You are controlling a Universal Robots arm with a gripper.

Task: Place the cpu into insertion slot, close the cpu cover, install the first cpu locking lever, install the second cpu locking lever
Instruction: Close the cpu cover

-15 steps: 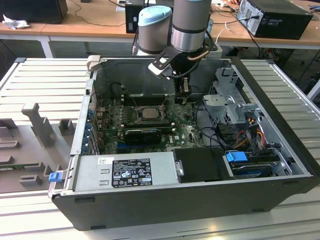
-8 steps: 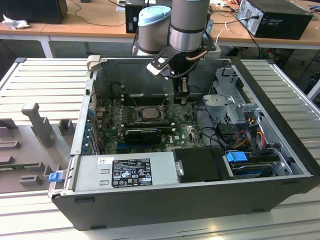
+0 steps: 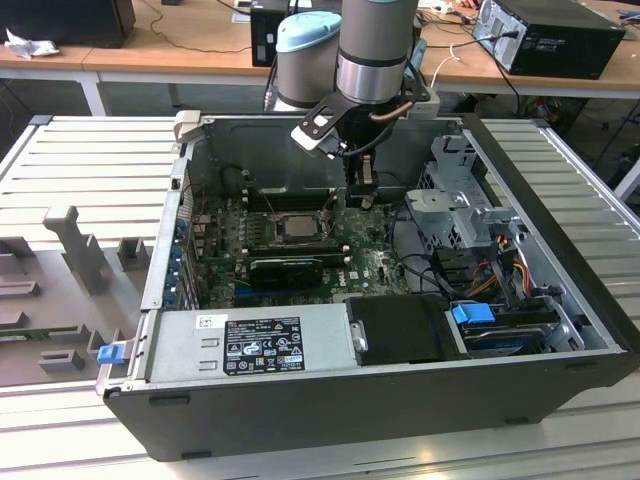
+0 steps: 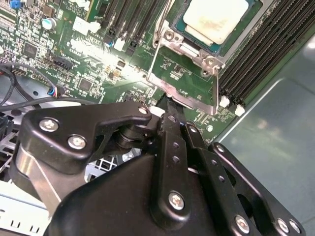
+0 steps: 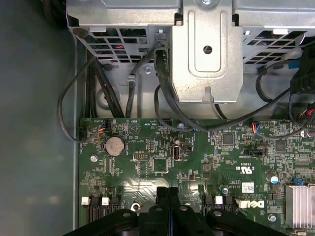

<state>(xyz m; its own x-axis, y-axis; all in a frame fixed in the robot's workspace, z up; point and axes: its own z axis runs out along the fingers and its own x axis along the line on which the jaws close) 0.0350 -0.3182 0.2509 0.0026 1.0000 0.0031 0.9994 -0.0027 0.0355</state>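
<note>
The flat, square, silver-grey metal cpu (image 4: 215, 18) sits in the square black insertion slot (image 4: 193, 48). Beside the slot, the thin silver-grey frame of the cpu cover (image 4: 183, 94) stands open. Just beyond it is the black gripper (image 4: 170, 110), its fingers pressed together and holding nothing visible.

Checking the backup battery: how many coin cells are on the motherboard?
1. A silver coin cell sits near one corner of the green motherboard, in the first wrist view. The gripper covers part of the board, so others may be hidden.
</note>
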